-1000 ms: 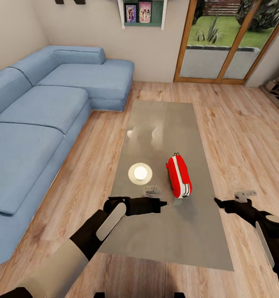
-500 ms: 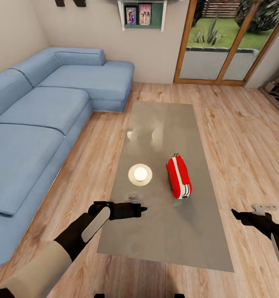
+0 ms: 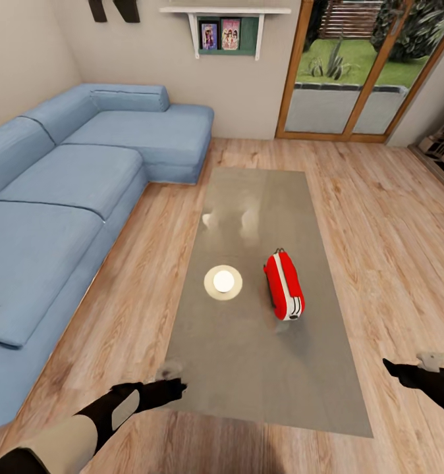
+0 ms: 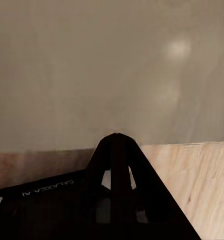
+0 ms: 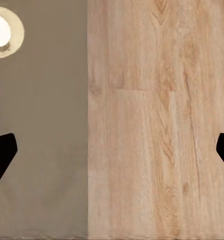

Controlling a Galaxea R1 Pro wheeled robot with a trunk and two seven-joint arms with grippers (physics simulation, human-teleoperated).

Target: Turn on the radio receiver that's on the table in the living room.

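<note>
Radio receiver [image 3: 284, 286] lies mid-table [image 3: 261, 388], right of the round light reflection [image 3: 222, 282]. Your left gripper [image 3: 174, 388] hangs low at the table's near-left corner, fingers pinched together. Your right gripper [image 3: 388, 367] hovers over wood floor [image 3: 387, 217], fingers spread wide.

The red radio [image 3: 284, 286] with white trim lies on the glossy grey table [image 3: 248, 368], right of centre.
</note>
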